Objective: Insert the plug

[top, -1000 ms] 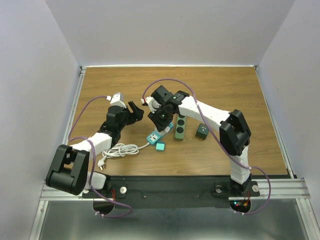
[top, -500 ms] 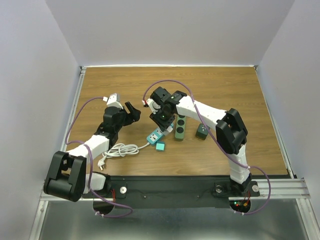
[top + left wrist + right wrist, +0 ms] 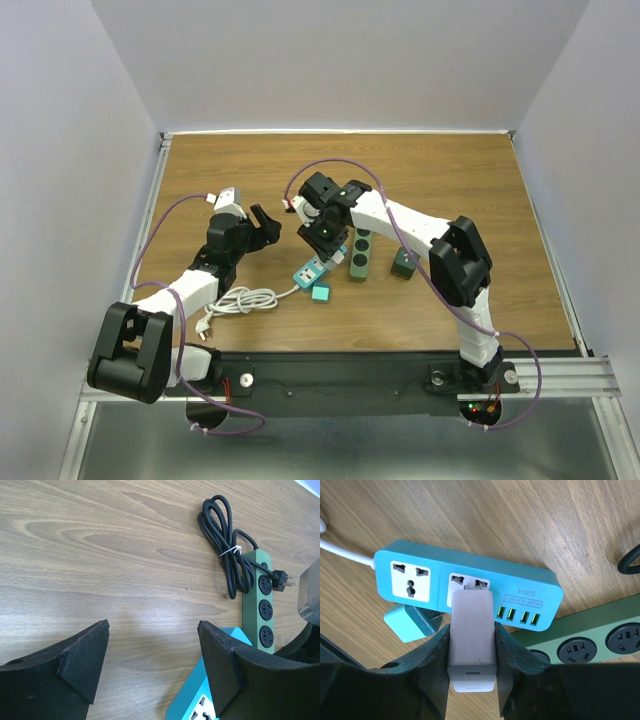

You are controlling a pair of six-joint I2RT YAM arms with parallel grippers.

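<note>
- Plug (image 3: 471, 650): a pale, blocky adapter, clamped by its two flat sides between the fingers of the right gripper (image 3: 472, 626), which is closed on it.
- Its long axis runs straight out from the gripper towards the blue power strip (image 3: 540, 587). Its front end meets the second socket (image 3: 468, 583), the one beside the row of USB ports.
- The strip lies flat on the table (image 3: 450, 170), with its long axis crossing the plug's at roughly a right angle. The socket face therefore looks back at the plug.
- I cannot tell whether the prongs have entered the slots, because the plug's body hides them.
- My judgement is that the coming move is a push along the plug's own axis, down into that socket. Little sideways correction seems needed, since the plug looks centred on the socket.
- The right arm is plainly the one for this, as it carries the plug and is right at the target.
- The left gripper (image 3: 152, 665) has its jaws spread wide and holds nothing. It hovers over bare wood just beside the strip's near end, so it may be placed to steady the strip.
- A green power strip (image 3: 590, 642) lies just beyond the blue one, and a small teal block (image 3: 410, 622) sits against the blue strip's edge. Neither blocks the socket.
</note>
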